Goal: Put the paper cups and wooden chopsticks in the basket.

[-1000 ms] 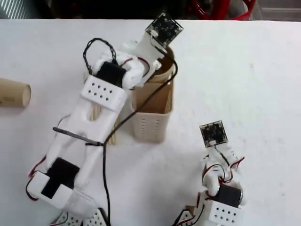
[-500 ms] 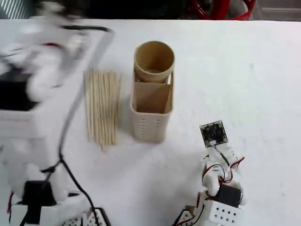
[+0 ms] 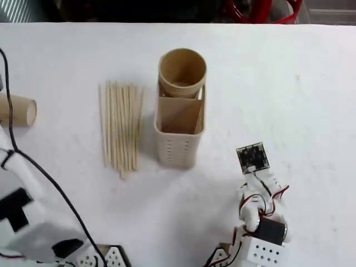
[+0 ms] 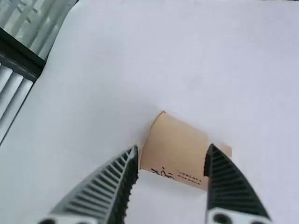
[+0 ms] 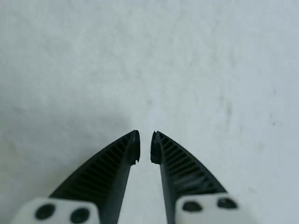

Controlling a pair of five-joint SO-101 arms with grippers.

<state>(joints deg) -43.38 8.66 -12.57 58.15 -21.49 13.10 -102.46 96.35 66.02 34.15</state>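
Paper cup (image 4: 180,154) lies ahead of spread left fingers (image 4: 117,186); right fingers (image 5: 119,163) nearly together.

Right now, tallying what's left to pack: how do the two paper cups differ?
The upright cup stands mouth up; the lying cup rests on its side. The upright cup sits in the basket's far compartment; the lying cup is on the table, well off from it. The left gripper, open, flanks the lying cup; none is near the upright cup. Both are tan paper.
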